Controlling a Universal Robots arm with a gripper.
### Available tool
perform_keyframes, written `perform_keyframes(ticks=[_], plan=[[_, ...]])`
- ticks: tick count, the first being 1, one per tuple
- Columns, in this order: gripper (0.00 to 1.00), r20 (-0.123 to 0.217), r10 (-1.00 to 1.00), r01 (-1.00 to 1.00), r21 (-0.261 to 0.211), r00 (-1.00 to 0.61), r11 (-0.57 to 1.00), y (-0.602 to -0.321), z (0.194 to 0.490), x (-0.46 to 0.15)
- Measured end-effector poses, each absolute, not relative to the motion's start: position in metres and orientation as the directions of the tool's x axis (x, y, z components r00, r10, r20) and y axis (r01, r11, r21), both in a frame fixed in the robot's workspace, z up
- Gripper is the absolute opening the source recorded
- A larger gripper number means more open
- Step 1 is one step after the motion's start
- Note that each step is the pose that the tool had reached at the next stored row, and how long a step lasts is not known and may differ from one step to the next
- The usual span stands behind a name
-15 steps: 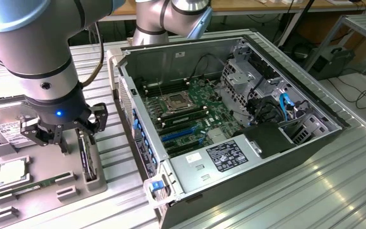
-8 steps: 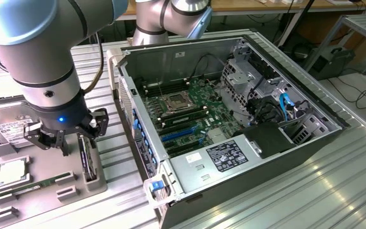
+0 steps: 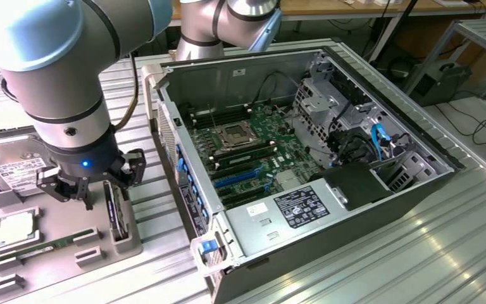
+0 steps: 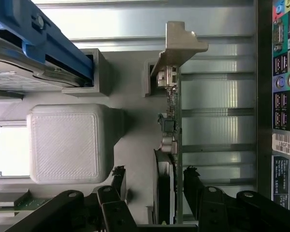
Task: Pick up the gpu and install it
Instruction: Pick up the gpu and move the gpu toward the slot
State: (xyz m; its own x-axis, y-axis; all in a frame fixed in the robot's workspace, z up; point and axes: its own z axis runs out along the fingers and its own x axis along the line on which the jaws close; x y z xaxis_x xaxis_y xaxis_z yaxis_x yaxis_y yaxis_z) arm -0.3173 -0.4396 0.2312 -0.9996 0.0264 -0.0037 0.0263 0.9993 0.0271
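Open black gripper (image 3: 91,190) straddles the thin, silver-bracketed gpu card (image 4: 171,121) — exterior view's lower left.
It stands on edge in a grey plastic tray (image 3: 70,221), long axis running between the spread fingers (image 4: 191,178) — a gap each side.

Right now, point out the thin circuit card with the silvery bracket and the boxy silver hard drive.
Circuit card (image 4: 175,121): wrist view, on the board's thin edge.
Hard drive (image 3: 17,170): exterior view, on its white label.
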Motion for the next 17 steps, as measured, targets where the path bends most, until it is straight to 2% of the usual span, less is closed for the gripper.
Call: perform_keyframes(ticks=[9,10,14,15,16,17], plan=[[0.59,-0.004,0.026,0.026,0.014,-1.000,1.000,-0.439,0.219,-0.315],[0.51,-0.004,0.026,0.026,0.015,-1.000,1.000,-0.439,0.219,-0.315],[0.51,-0.004,0.026,0.026,0.015,-1.000,1.000,-0.439,0.217,-0.315],[0.50,-0.004,0.026,0.026,0.015,-1.000,1.000,-0.439,0.217,-0.315],[0.44,-0.004,0.026,0.026,0.015,-1.000,1.000,-0.439,0.216,-0.315],[0.44,-0.004,0.026,0.026,0.015,-1.000,1.000,-0.439,0.216,-0.315]])
